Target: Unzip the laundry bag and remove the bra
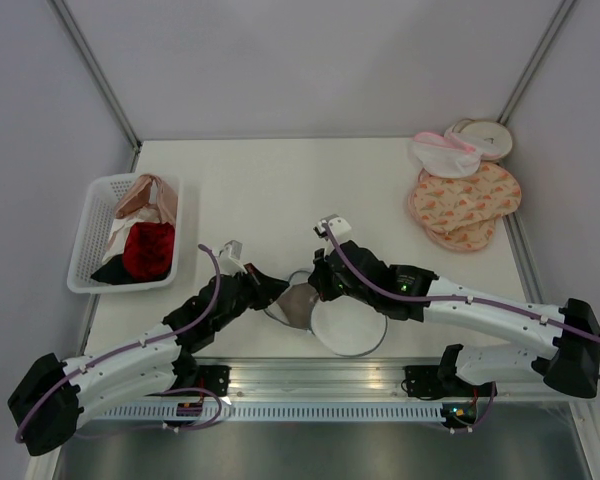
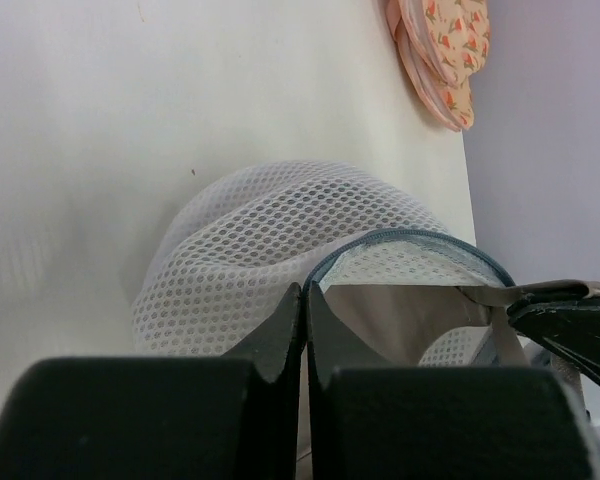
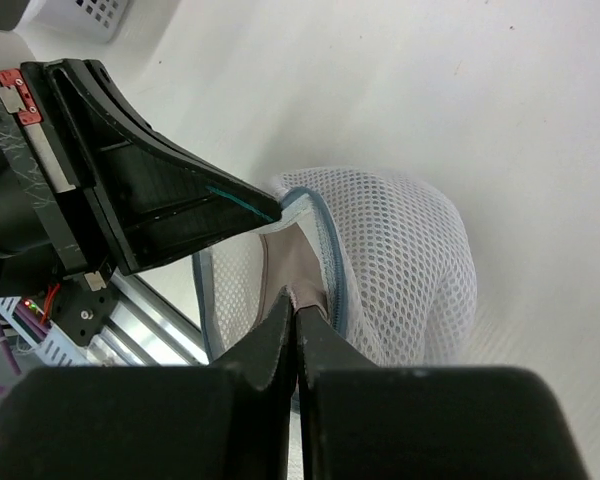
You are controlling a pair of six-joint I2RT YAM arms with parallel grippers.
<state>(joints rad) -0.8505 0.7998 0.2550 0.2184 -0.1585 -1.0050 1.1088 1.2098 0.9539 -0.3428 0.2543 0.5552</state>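
The laundry bag (image 1: 348, 325) is a round white mesh drum with dark rims, lying open near the table's front edge between both arms. My left gripper (image 1: 271, 290) is shut on the bag's zipper rim at its left side; in the left wrist view the jaws (image 2: 305, 300) pinch the mesh (image 2: 250, 240) at the rim. The taupe bra (image 1: 298, 305) sticks out of the opening. My right gripper (image 1: 320, 285) is shut on the bra's edge (image 3: 290, 265) at the bag's mouth (image 3: 400, 260). The bra also shows inside the bag in the left wrist view (image 2: 400, 320).
A white basket (image 1: 85, 235) at the left holds a red garment (image 1: 148, 248) and a pink-peach one (image 1: 145, 197). Flat peach patterned rounds (image 1: 465, 205) and a pink-trimmed mesh pouch (image 1: 445, 155) lie at the back right. A metal rail (image 1: 320, 375) runs along the front edge.
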